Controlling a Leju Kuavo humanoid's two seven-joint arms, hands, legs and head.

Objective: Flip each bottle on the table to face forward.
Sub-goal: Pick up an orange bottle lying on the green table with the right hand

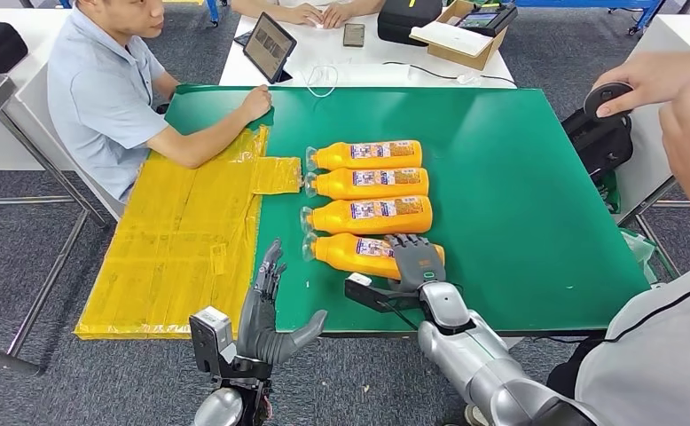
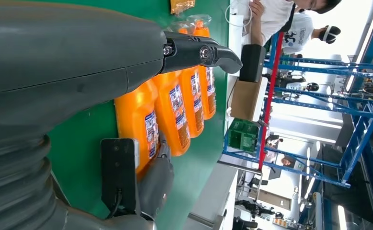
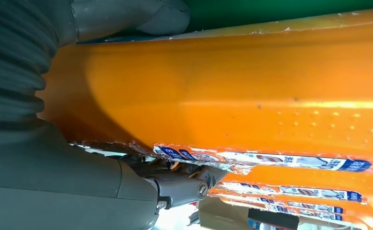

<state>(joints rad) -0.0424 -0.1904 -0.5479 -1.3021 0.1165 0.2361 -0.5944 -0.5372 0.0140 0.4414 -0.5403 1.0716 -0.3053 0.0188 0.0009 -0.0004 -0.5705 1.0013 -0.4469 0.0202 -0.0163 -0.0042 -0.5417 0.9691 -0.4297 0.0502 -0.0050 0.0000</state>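
Bottles: four orange ones lying on their sides in a tight column on the green table (image 1: 519, 177), caps toward 9 o'clock, labels up. From far to near in the head view: first bottle (image 1: 365, 154), second bottle (image 1: 368, 183), third bottle (image 1: 370, 216), nearest bottle (image 1: 350, 253). Neighbours are touching or just beside each other.

Right hand (image 1: 415, 260) lies over the base end of the nearest bottle, fingers draped across its top. Right wrist view has the fingers (image 3: 184, 184) curled against the bottle's label edge with the thumb on the opposite side of the orange body, so it is grasping that bottle. Bottle is on the table surface as far as the head view shows.

Left hand (image 1: 266, 315) is at the near table edge, at 9 o'clock from the nearest bottle's cap and apart from it. Fingers extended and spread, thumb out toward 3 o'clock, released, holding nothing. Left wrist view looks along the column of bottles, with the right wrist at the nearest one.

Yellow sheet (image 1: 182, 240) covers the table's 9 o'clock side, just beside the bottle caps. Seated person (image 1: 111, 89) at 10 o'clock has a forearm resting on the sheet. Second person at 3 o'clock holds a dark round object (image 1: 606, 96) above the table corner. White table (image 1: 368, 62) at 12 o'clock carries a tablet (image 1: 268, 47), a phone (image 1: 354, 34) and a cardboard box (image 1: 466, 35).
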